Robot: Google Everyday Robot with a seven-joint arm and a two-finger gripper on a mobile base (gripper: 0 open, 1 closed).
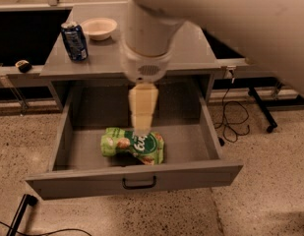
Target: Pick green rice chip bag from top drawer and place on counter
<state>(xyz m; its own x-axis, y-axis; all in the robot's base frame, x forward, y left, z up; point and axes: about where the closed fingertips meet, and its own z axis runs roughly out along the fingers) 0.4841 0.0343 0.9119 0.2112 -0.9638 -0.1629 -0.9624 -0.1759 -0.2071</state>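
The green rice chip bag (133, 145) lies flat on its side in the open top drawer (136, 180), near the drawer's middle. My arm reaches in from the upper right and hangs over the drawer. My gripper (141, 127) points straight down, right above the bag's middle, at or just over its top edge. The grey counter (191, 48) spans the cabinet top behind the drawer.
A blue can (75, 41) and a white bowl (99, 28) stand on the counter's left part. The drawer's side walls flank the bag. Black cables (236, 117) lie on the speckled floor at right. A small dark object (23, 65) sits on a ledge at left.
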